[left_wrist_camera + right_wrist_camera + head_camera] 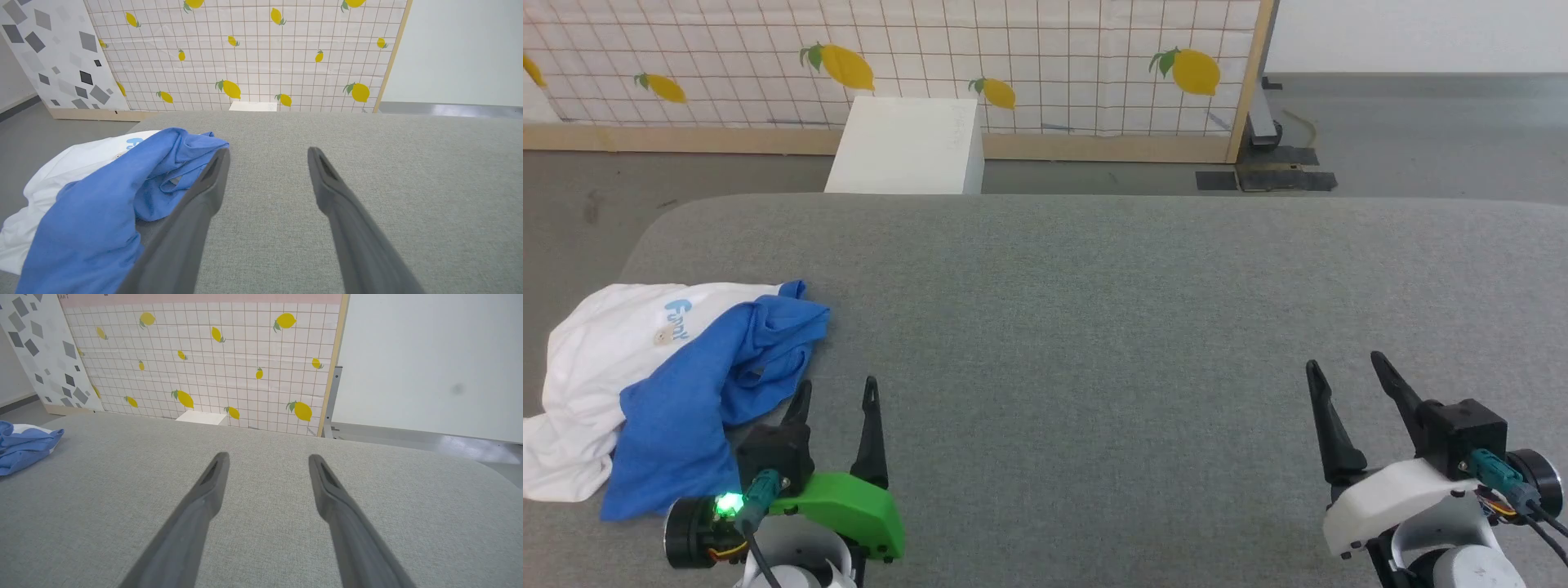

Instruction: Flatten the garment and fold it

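Your crumpled white cotton T-shirt with royal-blue sleeves (678, 384) sits heaped just left of your left end effector (838, 384), whose fingers are spread wide and empty. It looks soft, light and floppy, likely to bunch, so pinch the blue fold (768, 392) nearest that end effector. Your right end effector (1343, 361), also spread, hangs well apart over the grey fabric tabletop (1094, 327).

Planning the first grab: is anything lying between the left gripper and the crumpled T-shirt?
Nothing visible does. The open left gripper sits close beside the T-shirt on the grey fabric surface, blue cloth right by its left finger.
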`<state>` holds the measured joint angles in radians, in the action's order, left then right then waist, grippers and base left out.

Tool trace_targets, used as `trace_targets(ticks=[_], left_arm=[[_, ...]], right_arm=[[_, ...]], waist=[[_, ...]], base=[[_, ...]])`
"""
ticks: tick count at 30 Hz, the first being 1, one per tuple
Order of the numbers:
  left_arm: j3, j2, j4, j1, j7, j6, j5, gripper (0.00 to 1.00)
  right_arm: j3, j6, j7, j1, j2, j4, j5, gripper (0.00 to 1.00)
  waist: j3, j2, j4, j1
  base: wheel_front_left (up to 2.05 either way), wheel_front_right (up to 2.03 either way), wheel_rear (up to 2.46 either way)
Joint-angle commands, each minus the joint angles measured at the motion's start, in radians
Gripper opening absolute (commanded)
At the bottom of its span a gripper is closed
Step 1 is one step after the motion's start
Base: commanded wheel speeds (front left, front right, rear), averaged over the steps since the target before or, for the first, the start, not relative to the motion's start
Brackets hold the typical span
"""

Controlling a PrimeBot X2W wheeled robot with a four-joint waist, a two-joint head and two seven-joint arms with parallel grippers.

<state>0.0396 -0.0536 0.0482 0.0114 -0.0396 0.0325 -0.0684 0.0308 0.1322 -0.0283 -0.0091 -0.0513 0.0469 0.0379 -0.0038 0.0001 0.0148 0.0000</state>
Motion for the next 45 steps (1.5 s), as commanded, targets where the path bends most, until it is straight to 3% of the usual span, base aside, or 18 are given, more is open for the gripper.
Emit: trace_targets(ticks=[1, 45], left_arm=[[0.001, -0.003, 0.006, 0.003, -0.014, 0.009, -0.017, 1.00], [0.047, -0.035, 0.043, -0.021, -0.084, 0.105, -0.145, 1.00]], right_arm=[[0.003, 0.000, -0.010, 0.013, 0.000, 0.005, 0.012, 1.00], [0.016, -0.001, -0.031, 0.042, 0.001, 0.060, 0.085, 1.00]], waist=[[0.000, -0.0001, 0.008, 0.0000], [-0.007, -0.0001, 0.292, 0.0000]], base=[[0.00, 0.00, 0.00], [0.00, 0.00, 0.00]])
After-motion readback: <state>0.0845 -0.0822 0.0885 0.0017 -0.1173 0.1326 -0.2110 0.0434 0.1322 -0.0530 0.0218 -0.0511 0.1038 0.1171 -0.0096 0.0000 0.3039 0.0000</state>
